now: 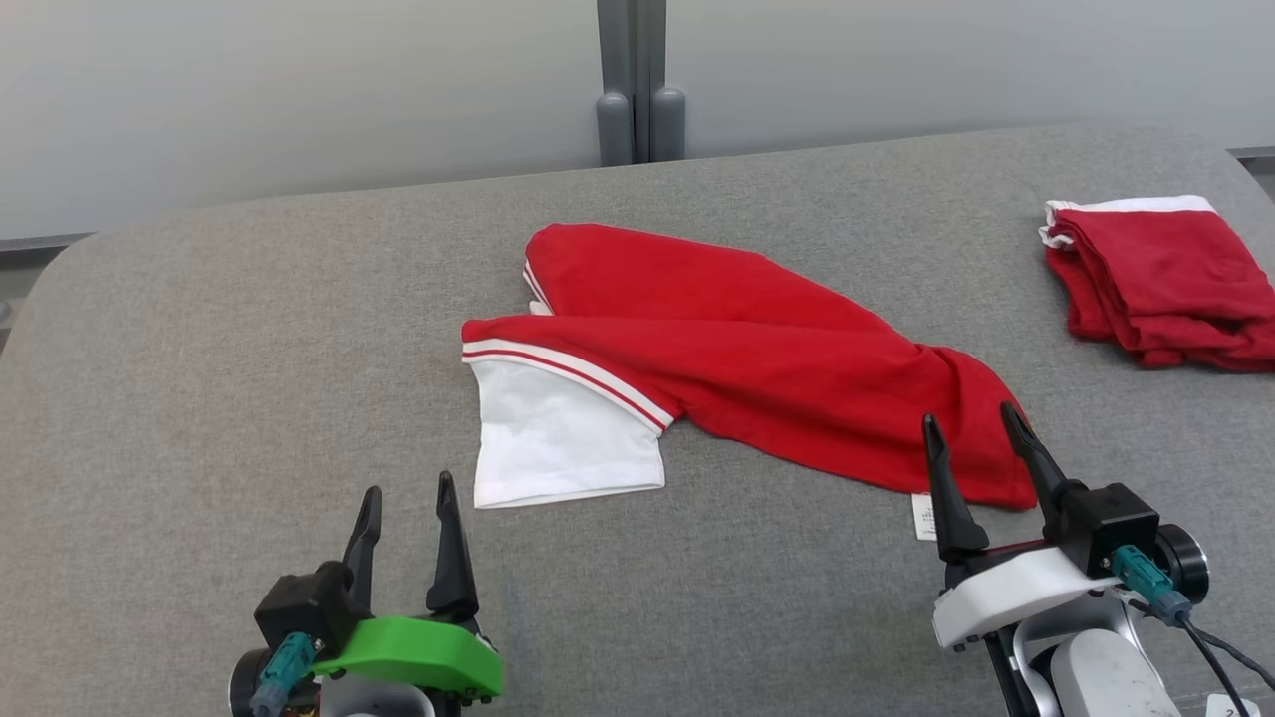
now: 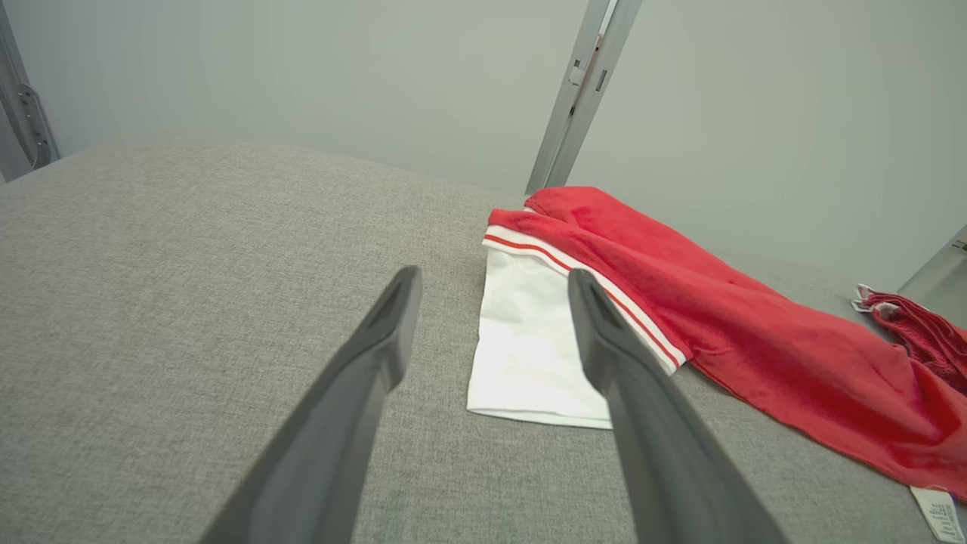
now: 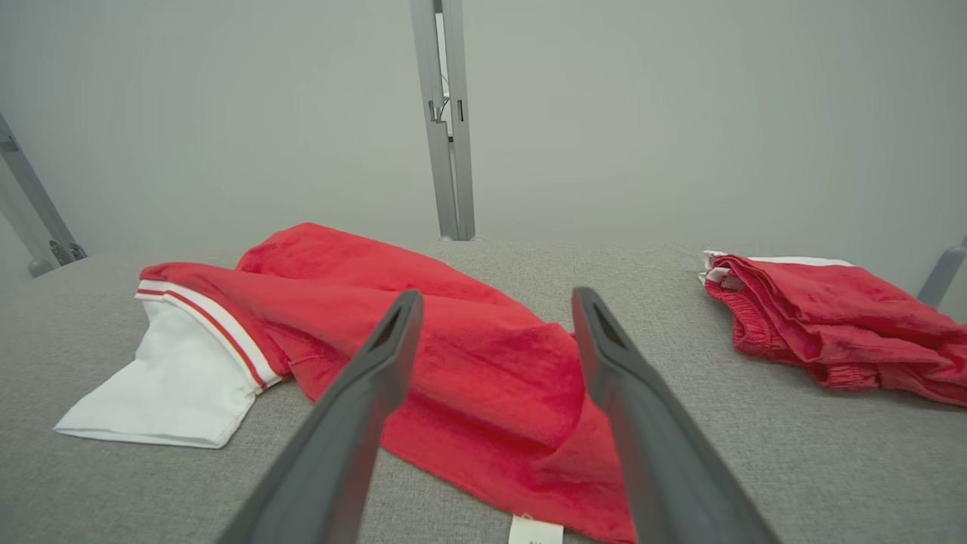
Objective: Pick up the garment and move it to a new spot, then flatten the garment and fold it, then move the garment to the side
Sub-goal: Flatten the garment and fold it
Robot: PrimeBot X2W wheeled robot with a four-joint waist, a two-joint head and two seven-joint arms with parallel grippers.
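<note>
Red garment (image 1: 757,358) with white sleeve, rumpled, mid grey padded surface (image 1: 199,349), left gripper (image 1: 408,485) near sleeve, fingers pointing forward, wide apart, empty, right gripper (image 1: 969,414) over garment's near edge, likewise spread, empty.

- Garment (image 1: 757,368), centre: soft, matt red cloth, slightly fuzzy; its white panel (image 1: 558,438) at 8 o'clock is smoother cloth.
- Folded garment (image 1: 1165,279), 2 o'clock: the same matt red cloth with white cloth trim.
- Table top (image 1: 199,398): coarse grey woven fabric, matt.
- Left gripper (image 1: 408,485), 7 o'clock: matt dark plastic fingers (image 1: 453,558) and a smooth green plastic shell (image 1: 418,652) with a slight sheen.
- Right gripper (image 1: 969,413), 4 o'clock: the same dark fingers and a smooth white plastic shell (image 1: 1006,593).
- Post (image 1: 640,110), 12 o'clock: smooth grey, metal-looking.
</note>
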